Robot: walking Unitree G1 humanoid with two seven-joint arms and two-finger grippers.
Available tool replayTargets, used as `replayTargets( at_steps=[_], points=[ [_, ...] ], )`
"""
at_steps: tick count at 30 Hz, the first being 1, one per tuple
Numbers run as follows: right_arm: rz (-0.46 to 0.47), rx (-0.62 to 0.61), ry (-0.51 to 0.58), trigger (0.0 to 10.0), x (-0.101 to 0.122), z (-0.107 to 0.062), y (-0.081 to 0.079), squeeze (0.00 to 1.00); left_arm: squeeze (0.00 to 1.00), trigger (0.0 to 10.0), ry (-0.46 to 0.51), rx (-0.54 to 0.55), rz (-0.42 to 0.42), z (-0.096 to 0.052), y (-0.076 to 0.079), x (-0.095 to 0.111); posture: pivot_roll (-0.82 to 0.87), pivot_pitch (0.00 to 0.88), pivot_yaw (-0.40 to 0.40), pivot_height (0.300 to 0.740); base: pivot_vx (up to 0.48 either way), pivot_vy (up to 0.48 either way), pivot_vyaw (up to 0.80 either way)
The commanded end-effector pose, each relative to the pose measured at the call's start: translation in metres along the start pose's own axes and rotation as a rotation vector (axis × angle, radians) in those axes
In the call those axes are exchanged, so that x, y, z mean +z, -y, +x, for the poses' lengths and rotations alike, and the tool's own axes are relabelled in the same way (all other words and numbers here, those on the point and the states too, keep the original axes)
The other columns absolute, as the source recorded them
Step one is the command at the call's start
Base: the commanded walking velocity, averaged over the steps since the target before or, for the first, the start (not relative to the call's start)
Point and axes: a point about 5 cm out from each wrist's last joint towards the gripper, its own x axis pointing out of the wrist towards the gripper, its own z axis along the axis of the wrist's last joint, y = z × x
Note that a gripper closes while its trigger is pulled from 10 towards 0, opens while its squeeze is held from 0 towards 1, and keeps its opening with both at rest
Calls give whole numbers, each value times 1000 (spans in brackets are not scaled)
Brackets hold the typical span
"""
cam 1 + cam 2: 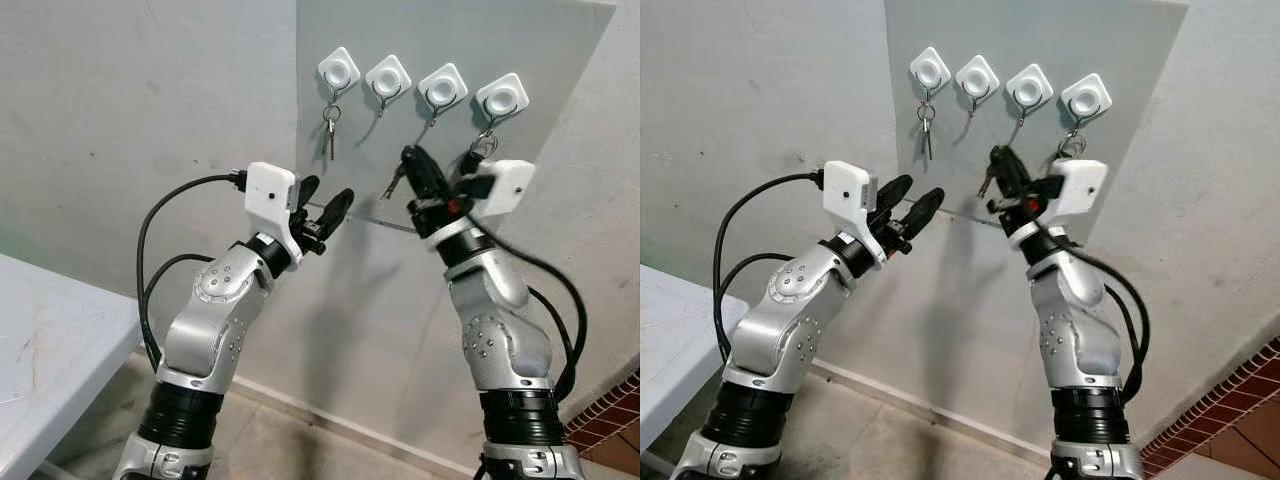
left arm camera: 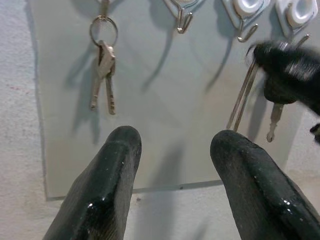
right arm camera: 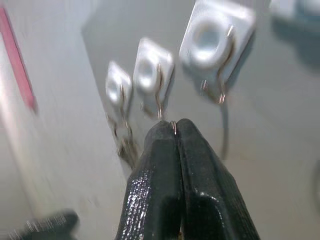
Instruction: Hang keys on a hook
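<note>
Four white hooks sit in a row on a grey panel (image 1: 540, 40) on the wall. A bunch of keys (image 1: 331, 125) hangs from the leftmost hook (image 1: 339, 70), and a key ring (image 1: 484, 143) hangs from the rightmost hook (image 1: 502, 97). My right gripper (image 1: 415, 165) is raised just below the third hook (image 1: 442, 87), shut on a key set whose key (image 1: 393, 185) dangles beneath it. Its fingertips (image 3: 175, 129) pinch a thin wire ring. My left gripper (image 1: 328, 195) is open and empty, held below the first two hooks, facing the panel.
A white table (image 1: 50, 340) stands at the lower left, close to my left arm. Red brick tiles (image 1: 610, 410) show at the lower right. Black cables loop beside both arms. The second hook (image 1: 388, 76) carries nothing.
</note>
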Motion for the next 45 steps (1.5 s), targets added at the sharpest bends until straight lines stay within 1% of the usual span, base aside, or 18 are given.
replayTargets(
  at_steps=[1,2,3,5,8,11,14,20,34,38,40,45],
  points=[
    [33,23,59,10000,14,6,-4,0,0,10000,15,-22,15,3,3,7,180,0,19,736,0,0,0],
    [66,20,80,10000,18,7,-3,0,0,10000,16,-25,15,4,3,8,180,0,19,736,0,0,0],
    [66,20,80,10000,18,7,-3,0,0,10000,16,-25,15,4,3,8,180,0,19,736,0,0,0],
    [102,26,97,10000,21,8,-4,0,0,10000,22,-34,23,5,4,10,180,0,20,736,0,0,0],
    [130,40,105,10000,22,9,-5,0,0,10000,32,-47,26,6,6,13,180,0,20,736,0,0,0],
    [154,58,106,10000,23,9,-7,0,0,10000,42,-62,30,7,9,16,180,0,20,736,0,0,0],
    [157,59,105,10000,23,10,-8,0,0,10000,45,-69,30,7,10,18,184,0,21,736,0,0,0],
    [194,56,99,10000,22,13,-9,0,0,10000,55,-80,29,9,13,21,185,0,20,736,0,0,0],
    [277,-7,95,10000,16,21,-3,0,0,10000,68,-93,33,10,16,26,191,0,19,736,0,0,0],
    [325,-48,83,10000,9,20,2,0,0,10000,72,-92,31,10,16,27,193,0,17,736,0,0,0],
    [333,-55,84,10000,8,20,3,0,0,10000,73,-92,32,9,16,28,194,0,17,736,0,0,0],
    [391,-90,86,10000,4,19,8,0,0,10000,73,-91,29,9,17,28,197,0,16,736,0,0,0]
  ],
)
